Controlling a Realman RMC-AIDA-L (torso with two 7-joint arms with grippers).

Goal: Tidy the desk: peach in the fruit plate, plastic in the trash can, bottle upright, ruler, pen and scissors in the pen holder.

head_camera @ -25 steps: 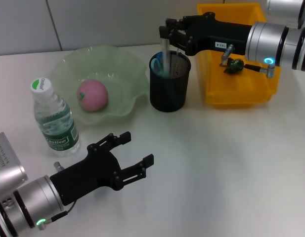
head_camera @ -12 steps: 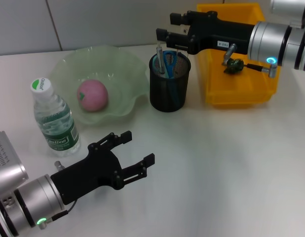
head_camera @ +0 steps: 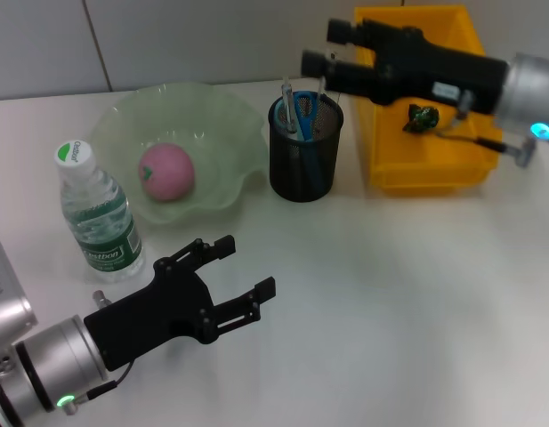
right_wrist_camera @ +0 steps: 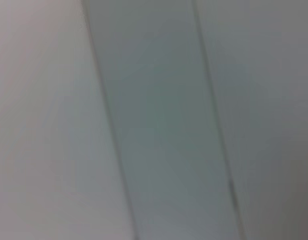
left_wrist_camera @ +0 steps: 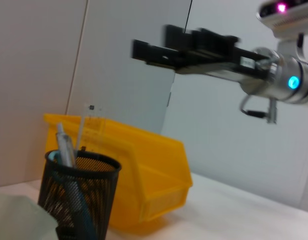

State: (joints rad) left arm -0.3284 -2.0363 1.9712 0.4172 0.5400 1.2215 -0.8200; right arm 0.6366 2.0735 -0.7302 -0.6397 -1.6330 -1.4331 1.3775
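Yellow trash can [head_camera: 431, 174]; black mesh pen holder [head_camera: 305, 165]; pale green fruit plate [head_camera: 222, 116]; pink peach [head_camera: 165, 172]; green-labelled bottle [head_camera: 98, 213].

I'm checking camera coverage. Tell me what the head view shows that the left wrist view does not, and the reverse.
Only the head view shows the peach in the fruit plate, the upright bottle, the left gripper open low over the desk, and the trash can's inside. Only the left wrist view shows the camera on the right arm. Both show the pen holder, the trash can, the pen and the right gripper.
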